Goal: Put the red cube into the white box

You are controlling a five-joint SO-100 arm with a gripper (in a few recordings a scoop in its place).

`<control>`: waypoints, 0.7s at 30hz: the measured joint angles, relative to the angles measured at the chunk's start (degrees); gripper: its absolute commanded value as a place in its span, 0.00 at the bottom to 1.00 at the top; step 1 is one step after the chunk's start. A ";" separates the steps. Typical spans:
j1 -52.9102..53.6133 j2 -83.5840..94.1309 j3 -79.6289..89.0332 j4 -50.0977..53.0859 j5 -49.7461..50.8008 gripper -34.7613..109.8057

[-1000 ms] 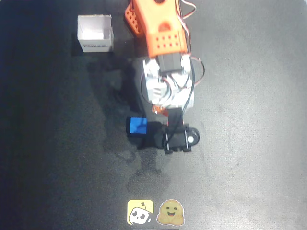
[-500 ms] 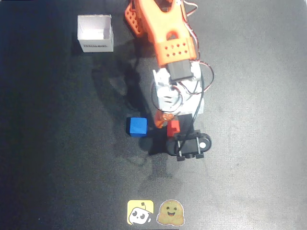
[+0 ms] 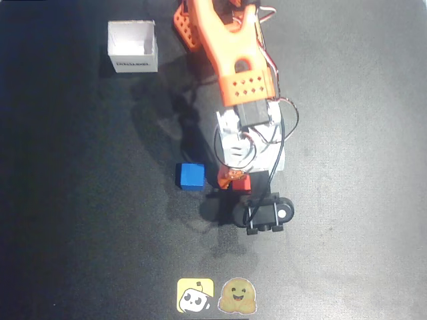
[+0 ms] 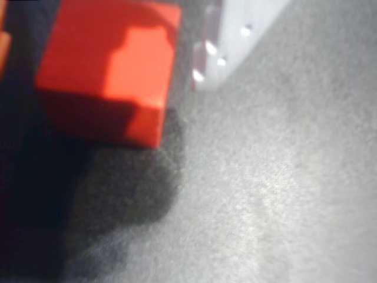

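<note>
Seen from overhead: orange arm [image 3: 230, 50] reaching down the picture from the top edge over a dark desk [image 3: 347, 200], white wrist block [image 3: 250, 137] with looping wires below the orange links, black camera mount [image 3: 263, 212] at the low end. Red cube [image 3: 241, 181] on the desk just under the wrist block, partly covered by it, touching or nearly touching the small orange finger piece on its left. Tool [image 3: 235, 179] at the cube, fingers mostly hidden beneath the wrist; apart or clamped on the cube, cannot tell. Blue cube [image 3: 190, 176] to the left of the red one, near but apart, a dark gap between them. White box [image 3: 133, 47] well apart at the upper left, open top up, dark print on its lower wall. Two stickers [image 3: 217, 295] at the bottom edge, one yellow, one a smiling face. In the wrist view: red cube [image 4: 109, 68] large at the upper left, resting on the grey desk [image 4: 283, 188], lit on top, dark shadow spreading below and left of it; pale blurred finger [image 4: 232, 38] just beside its right edge, contact not clear
</note>
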 measured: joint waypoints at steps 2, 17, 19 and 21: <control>0.00 -0.35 0.00 -0.97 0.18 0.40; 0.00 -2.90 0.00 -1.76 3.43 0.24; 0.00 -2.72 0.00 -0.35 4.48 0.24; 0.18 -1.41 0.00 2.02 5.98 0.24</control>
